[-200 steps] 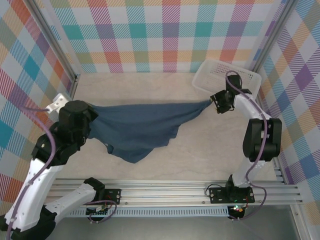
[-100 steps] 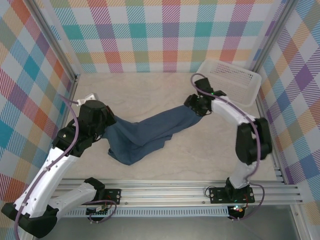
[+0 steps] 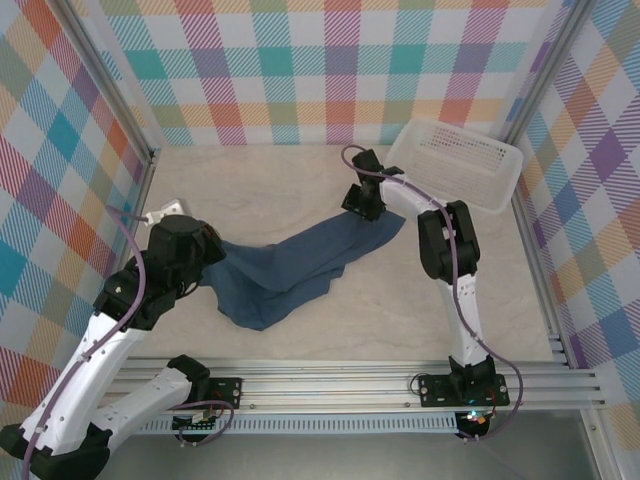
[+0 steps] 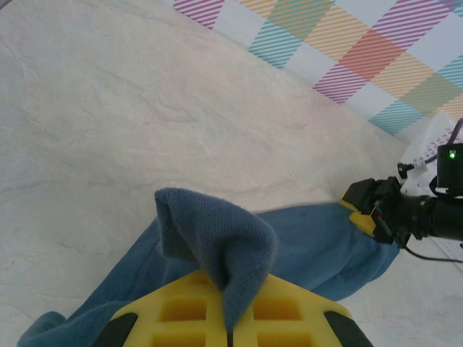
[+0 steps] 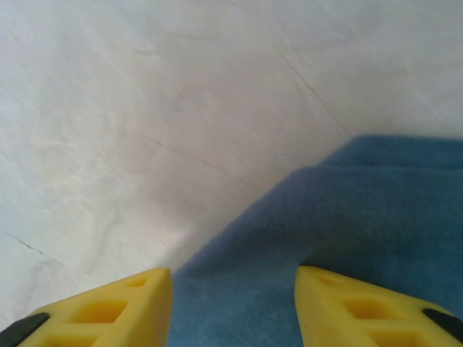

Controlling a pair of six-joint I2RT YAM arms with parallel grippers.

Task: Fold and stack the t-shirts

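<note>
The dark slate-blue t-shirt [image 3: 300, 262] lies bunched in a slack diagonal band across the middle of the table. My left gripper [image 3: 205, 250] is shut on its left end; in the left wrist view a fold of the t-shirt [image 4: 217, 231] stands up pinched between the yellow fingers of the left gripper [image 4: 231, 329]. My right gripper [image 3: 362, 205] hovers low at the cloth's far right end. In the right wrist view the right gripper [image 5: 235, 293] is open, its jaws straddling the flat edge of the t-shirt [image 5: 347, 210]. The right gripper [image 4: 370, 210] also appears in the left wrist view.
A white perforated basket [image 3: 505, 185] sits in the back right corner, just right of the right arm; its edge [image 4: 427, 144] shows in the left wrist view. Checked walls enclose the table on three sides. A metal rail [image 3: 340, 385] runs along the near edge.
The right gripper swung left from beside the basket toward the table's middle and its jaws stayed open. The t-shirt, earlier stretched taut between both grippers, went slack and bunched. The left arm shifted slightly.
</note>
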